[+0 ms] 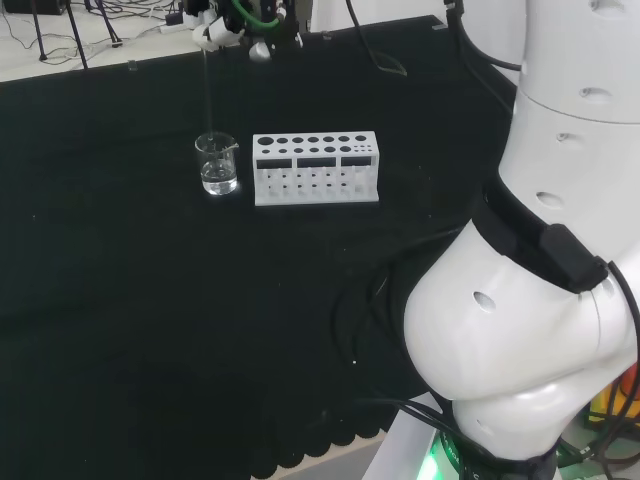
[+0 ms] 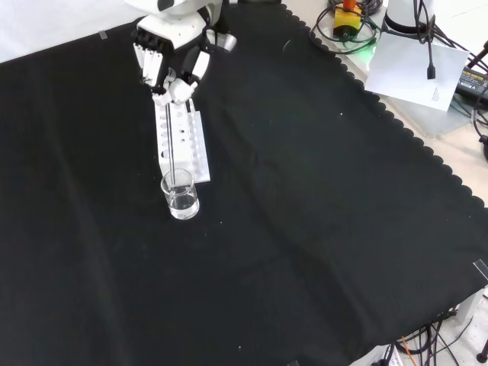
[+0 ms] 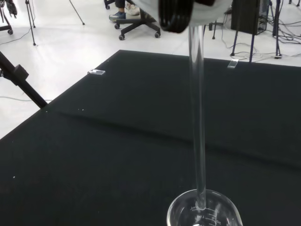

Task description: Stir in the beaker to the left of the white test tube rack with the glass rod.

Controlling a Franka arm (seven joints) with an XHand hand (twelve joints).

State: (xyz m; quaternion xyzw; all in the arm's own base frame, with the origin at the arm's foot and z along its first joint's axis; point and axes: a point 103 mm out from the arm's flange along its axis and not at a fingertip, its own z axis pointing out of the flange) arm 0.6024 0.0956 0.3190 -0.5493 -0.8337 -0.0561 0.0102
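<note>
Black-clothed desk [image 2: 320,229]: we see hand [image 2: 171,65] pinching glass rod [image 3: 197,117], tip in graduated beaker [image 1: 217,165] beside white rack [image 1: 316,168]; markings unreadable.

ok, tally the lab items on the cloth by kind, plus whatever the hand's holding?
Beaker: 1
Rack: 1
Glass rod, held by the hand: 1
Total: 3

Beyond my black-clothed bench [image 3: 117,155] I see a pale, glossy floor [image 3: 61,52], thin black tripod legs [image 3: 29,21], a wheeled office chair base [image 3: 138,23], and cables trailing near dark equipment [image 3: 249,16].
</note>
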